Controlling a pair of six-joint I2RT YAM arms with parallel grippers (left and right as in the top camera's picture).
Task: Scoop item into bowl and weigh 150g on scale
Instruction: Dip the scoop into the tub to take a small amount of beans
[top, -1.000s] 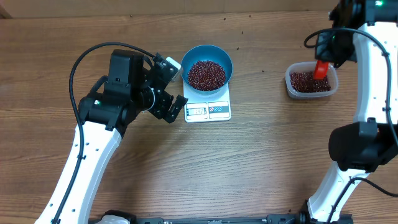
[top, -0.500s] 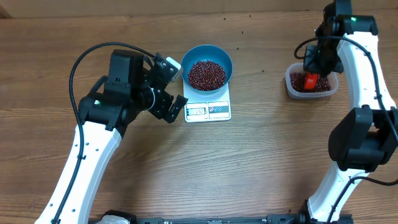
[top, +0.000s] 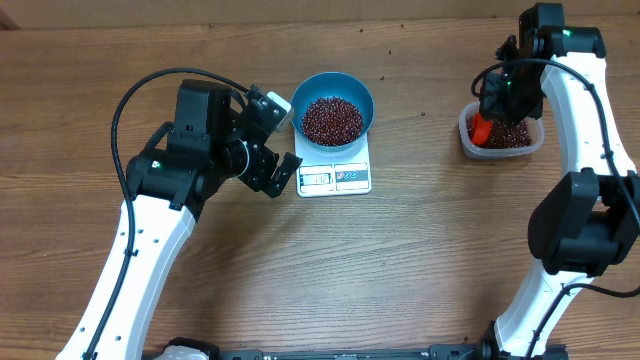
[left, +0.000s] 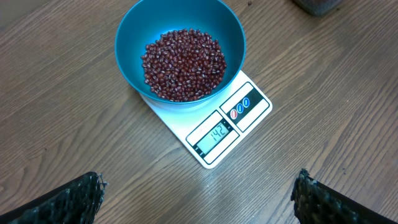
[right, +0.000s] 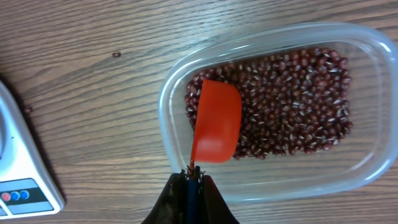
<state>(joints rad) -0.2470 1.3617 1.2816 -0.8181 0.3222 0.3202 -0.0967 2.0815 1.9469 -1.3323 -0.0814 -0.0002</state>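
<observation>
The brown wooden table (top: 420, 250) carries everything here. The white scale (top: 335, 178) lies near its middle, and the blue bowl (left: 134, 31) stands on the far part of the scale, with a heap of beans (left: 183, 64) inside it. The display seems to read 142, so I judge the weighing is close to the end and only a small top-up is missing. The step in hand is to take more beans. The right gripper (right: 191, 177) is pinched tight on the thin handle of the orange scoop (right: 216, 121), which is down in the clear tub (right: 298, 180) at the end nearer to the scale, on the beans there. The long axis of the scoop runs from the gripper straight away into the tub, leaning a little to one side, with the rounded end pointing away from the fingers. I cannot tell if any beans are in it. The next move probably calls for a very small scoop, carried level to the bowl and tipped slowly. The left gripper (top: 272, 145) hangs just beside the scale, jaws wide apart and holding nothing.
</observation>
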